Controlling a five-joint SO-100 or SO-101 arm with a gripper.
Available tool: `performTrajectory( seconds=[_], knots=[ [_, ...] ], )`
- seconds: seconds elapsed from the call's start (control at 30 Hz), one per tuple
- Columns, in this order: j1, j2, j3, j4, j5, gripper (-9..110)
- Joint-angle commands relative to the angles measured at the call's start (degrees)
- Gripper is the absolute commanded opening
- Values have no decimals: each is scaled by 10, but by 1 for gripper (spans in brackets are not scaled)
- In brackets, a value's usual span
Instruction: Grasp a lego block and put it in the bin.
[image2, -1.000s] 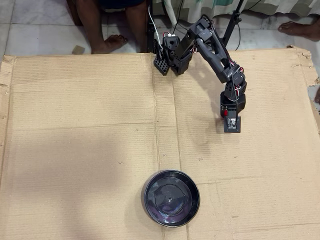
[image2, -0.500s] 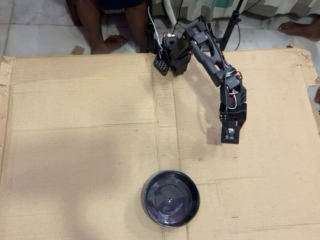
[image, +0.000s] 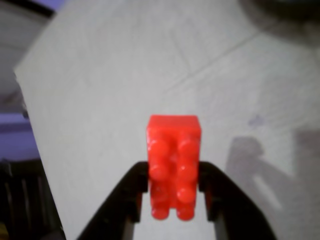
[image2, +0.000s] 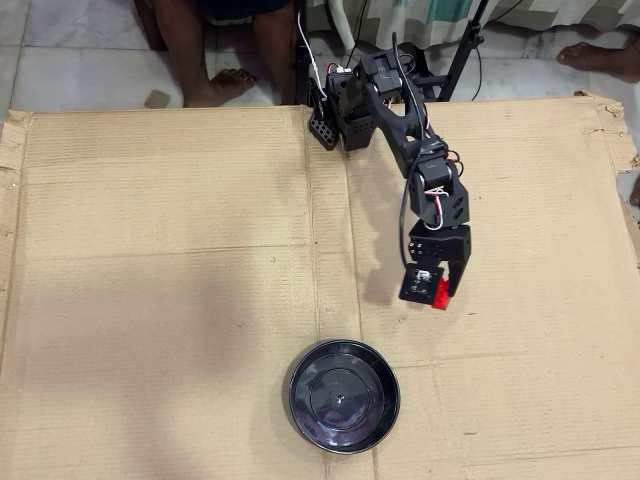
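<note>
In the wrist view my gripper (image: 174, 192) is shut on the lego block (image: 173, 162), a small bright red studded brick held between the two black fingers (image: 127, 192) and lifted above the cardboard. In the overhead view the gripper (image2: 436, 292) hangs over the right middle of the cardboard sheet with the red block (image2: 440, 293) showing at its tip. The bin (image2: 344, 396), a round glossy black dish, lies on the cardboard near the front edge, below and to the left of the gripper and apart from it. Only a dark blurred edge of the bin (image: 280, 9) shows at the wrist view's top right.
A large flat cardboard sheet (image2: 160, 300) covers the table top under the arm. The arm's base (image2: 345, 100) stands at the sheet's far edge. A person's bare feet (image2: 220, 85) and a stand's legs are on the tiles beyond it. Another foot (image2: 600, 55) is at the top right.
</note>
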Motion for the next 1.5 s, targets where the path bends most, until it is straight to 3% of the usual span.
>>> performTrajectory(
  seconds=[0.0, 0.33, 0.67, 1.47],
  knots=[
    [23, -6, -56, -7, -4, 0],
    [85, -144, -220, -136, -4, 0],
    [139, -248, -337, -153, -4, 0],
    [208, -261, -346, -146, -4, 1]
  ],
)
